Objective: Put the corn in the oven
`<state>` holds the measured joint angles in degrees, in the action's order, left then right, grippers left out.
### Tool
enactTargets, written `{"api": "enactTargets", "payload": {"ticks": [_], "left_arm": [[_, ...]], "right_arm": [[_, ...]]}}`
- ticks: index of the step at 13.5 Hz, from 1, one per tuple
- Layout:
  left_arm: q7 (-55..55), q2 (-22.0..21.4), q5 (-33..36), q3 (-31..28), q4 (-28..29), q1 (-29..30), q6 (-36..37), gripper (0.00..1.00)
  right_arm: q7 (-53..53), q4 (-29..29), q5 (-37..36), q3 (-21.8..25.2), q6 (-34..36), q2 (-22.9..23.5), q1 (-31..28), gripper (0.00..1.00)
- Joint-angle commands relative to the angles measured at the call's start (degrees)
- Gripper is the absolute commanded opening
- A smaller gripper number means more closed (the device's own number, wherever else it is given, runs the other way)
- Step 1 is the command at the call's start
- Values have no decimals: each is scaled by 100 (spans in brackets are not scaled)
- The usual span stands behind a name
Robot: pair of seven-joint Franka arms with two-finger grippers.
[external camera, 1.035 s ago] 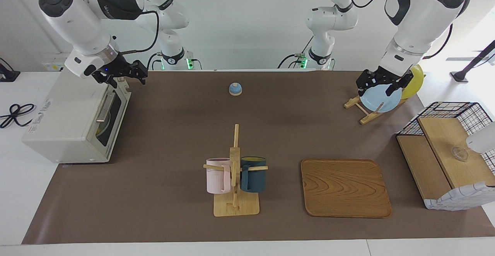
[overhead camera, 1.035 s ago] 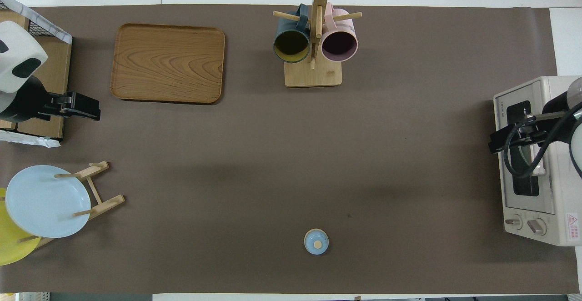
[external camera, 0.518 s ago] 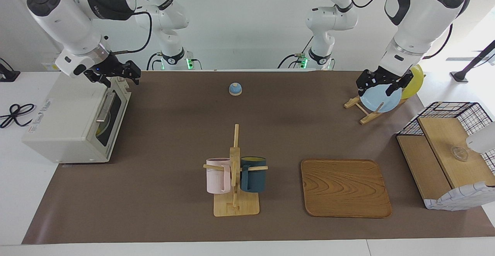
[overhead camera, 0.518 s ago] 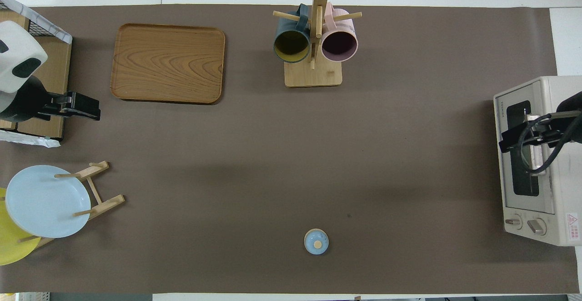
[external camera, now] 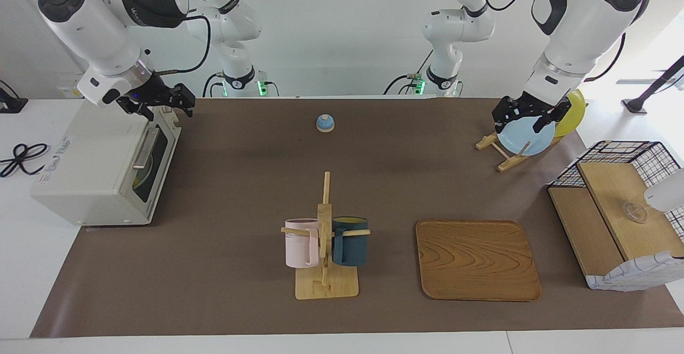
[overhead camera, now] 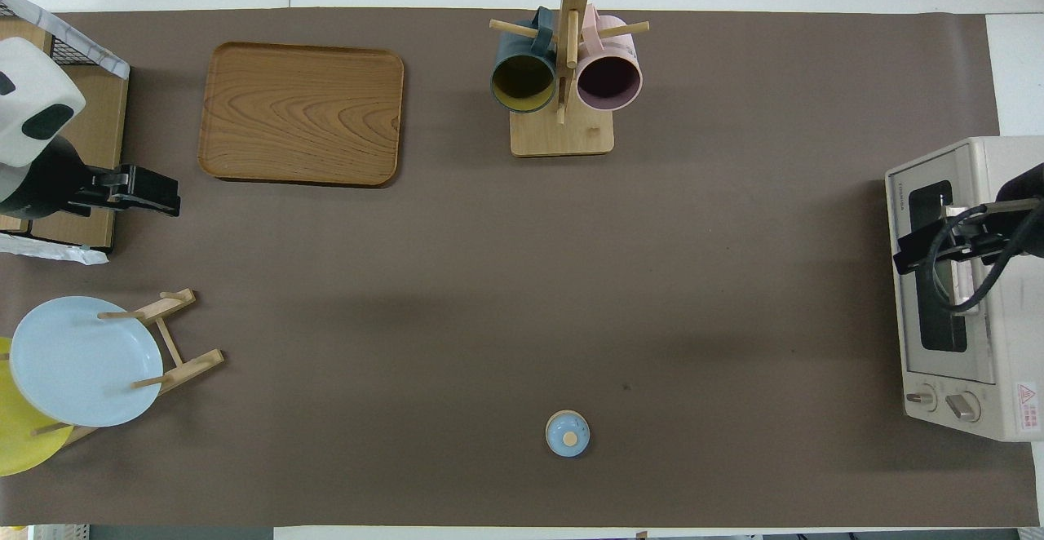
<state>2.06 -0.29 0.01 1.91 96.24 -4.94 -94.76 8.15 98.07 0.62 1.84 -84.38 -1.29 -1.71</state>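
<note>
Two grippers: both stand with fingers apart and hold nothing.
Right gripper [external camera: 160, 105]: it hangs over the top front edge of the boxy cream-white toaster oven [external camera: 93, 167], near the middle of the door; a second ago it sat slightly more toward the table's middle, and it has since shifted level back over the oven.
Left gripper [external camera: 526, 114]: it hangs high over the table, to one side of the pale blue round plate [external camera: 526, 136], unmoved since a second ago.
Oven door: the dark glass door with its metal bar handle [external camera: 143, 151] is closed, below the right gripper.
Corn: a bright yellow shape [external camera: 140, 178] shows dimly through the glass; whether it is the cob I cannot tell.
Surface: a brown mat [external camera: 240, 183] covers the white table.
Room: a plain white wall rises at the robots' end.
</note>
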Motion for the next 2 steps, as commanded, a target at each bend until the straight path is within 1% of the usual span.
{"api": "enactTargets", "payload": {"ticks": [1, 2], "left_arm": [[-31, -121, -72, 2, 97, 45, -34, 100], [-31, -121, -72, 2, 97, 45, -42, 100]], "right_arm": [[-77, 1, 96, -18, 27, -56, -75, 100], [-77, 1, 96, -9, 27, -47, -75, 100]]}}
